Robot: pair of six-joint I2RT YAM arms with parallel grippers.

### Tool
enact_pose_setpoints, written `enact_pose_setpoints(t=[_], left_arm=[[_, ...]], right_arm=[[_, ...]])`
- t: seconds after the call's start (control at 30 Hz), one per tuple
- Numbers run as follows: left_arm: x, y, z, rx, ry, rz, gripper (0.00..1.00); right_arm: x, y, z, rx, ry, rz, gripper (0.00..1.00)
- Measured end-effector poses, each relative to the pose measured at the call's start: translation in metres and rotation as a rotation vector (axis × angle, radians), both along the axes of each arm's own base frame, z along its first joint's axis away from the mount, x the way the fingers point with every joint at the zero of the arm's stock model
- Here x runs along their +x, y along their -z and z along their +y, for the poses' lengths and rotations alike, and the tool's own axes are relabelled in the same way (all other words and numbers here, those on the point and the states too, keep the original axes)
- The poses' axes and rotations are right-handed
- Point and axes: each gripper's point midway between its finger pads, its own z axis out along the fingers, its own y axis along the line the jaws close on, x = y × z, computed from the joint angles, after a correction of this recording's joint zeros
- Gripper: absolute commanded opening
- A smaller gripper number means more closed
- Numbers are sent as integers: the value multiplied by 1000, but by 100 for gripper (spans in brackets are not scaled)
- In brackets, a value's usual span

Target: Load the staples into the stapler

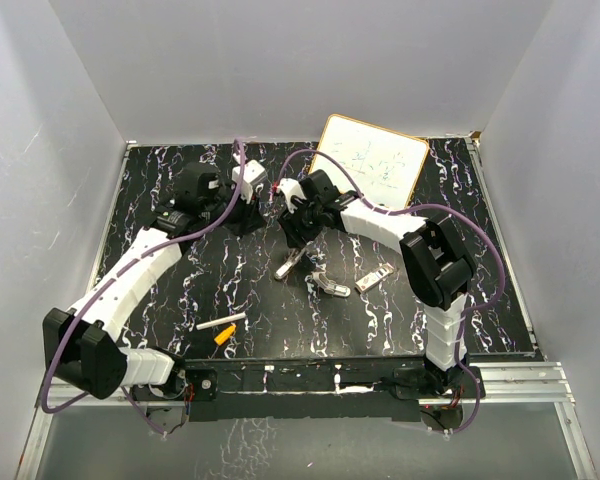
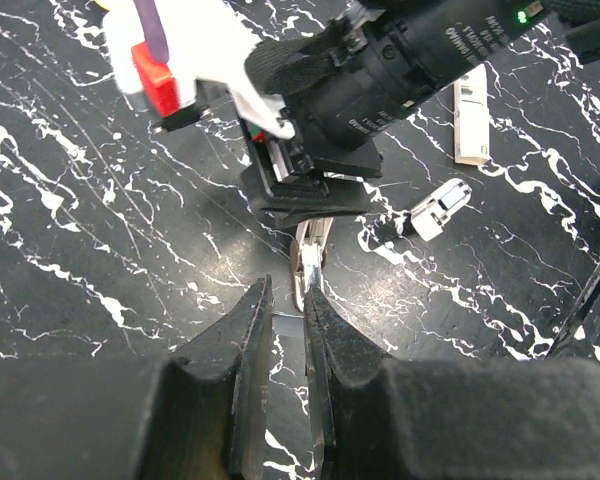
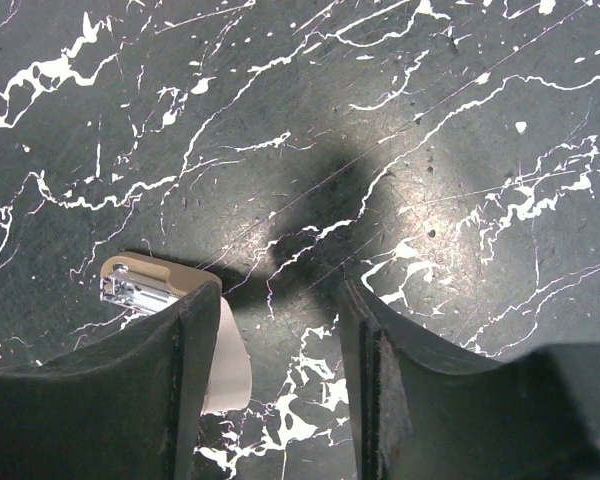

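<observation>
One stapler point(image 3: 145, 283) just outside parted right jaws, left jaws closed

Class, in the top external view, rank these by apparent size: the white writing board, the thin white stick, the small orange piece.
Largest: white writing board.
Then: thin white stick.
Smallest: small orange piece, beside the stick, so nearness hardly matters.
</observation>
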Motion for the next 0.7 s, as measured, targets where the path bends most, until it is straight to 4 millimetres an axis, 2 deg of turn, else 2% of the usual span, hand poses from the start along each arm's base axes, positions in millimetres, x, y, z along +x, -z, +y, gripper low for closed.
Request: enact_pose_setpoints(t=[0.2, 0.43, 0.57, 0.7], left_arm=[[-6, 2, -13, -3, 50, -17, 0], [-17, 27, -26, 32, 123, 4, 0], [-21, 48, -38, 73, 174, 18, 0], [-23, 69, -49, 111, 199, 30, 0]], right_arm=[[0, -3, -1, -7, -3, 3, 62], [26, -39, 3, 50, 16, -55, 64], [42, -46, -16, 67, 58, -59, 64], [48, -61, -56, 85, 125, -66, 64]])
